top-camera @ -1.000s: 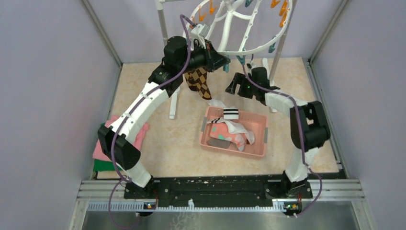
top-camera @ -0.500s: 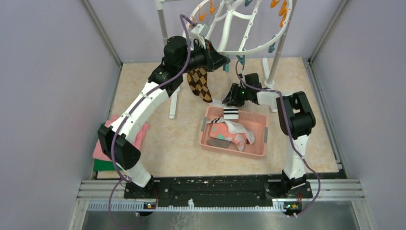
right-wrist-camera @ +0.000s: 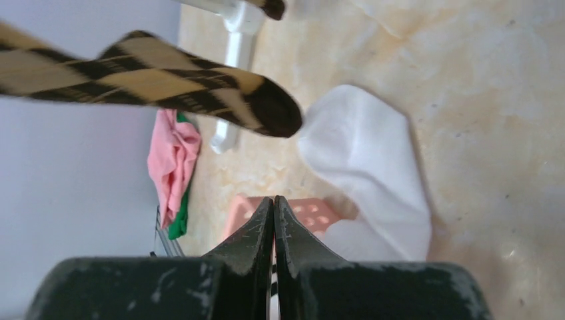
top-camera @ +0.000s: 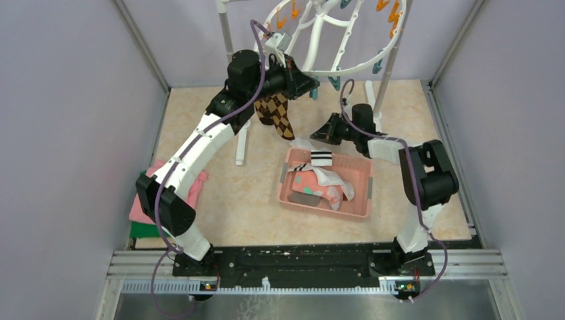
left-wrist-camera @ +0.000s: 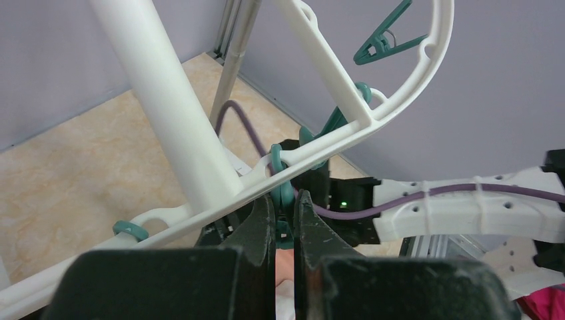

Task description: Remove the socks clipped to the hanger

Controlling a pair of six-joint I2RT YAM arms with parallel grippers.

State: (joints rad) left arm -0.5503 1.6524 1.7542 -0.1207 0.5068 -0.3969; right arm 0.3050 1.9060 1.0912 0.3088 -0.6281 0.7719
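The left gripper (left-wrist-camera: 286, 199) sat high in the upper middle of the overhead view, at the lower rim of the hanger (left-wrist-camera: 346, 132). Its jaws were narrowed to a slit and pinched a teal clip (left-wrist-camera: 277, 167) on that rim. Just below it the brown-tan argyle sock (top-camera: 276, 113) dangled from the hanger, toe pointing down.

The right gripper (right-wrist-camera: 274, 207) hovered right of centre, low over the tan floor, its fingers (right-wrist-camera: 253, 230) pressed together with nothing between them (the wrist view showed only bare black tips). The argyle toe hung just above and apart from it.

A white sock (right-wrist-camera: 373, 167) lay draped over the far edge of the pink basket (top-camera: 363, 210). In the basket rested a black-striped white sock (top-camera: 321, 158) and a pink spotted sock (top-camera: 313, 183).
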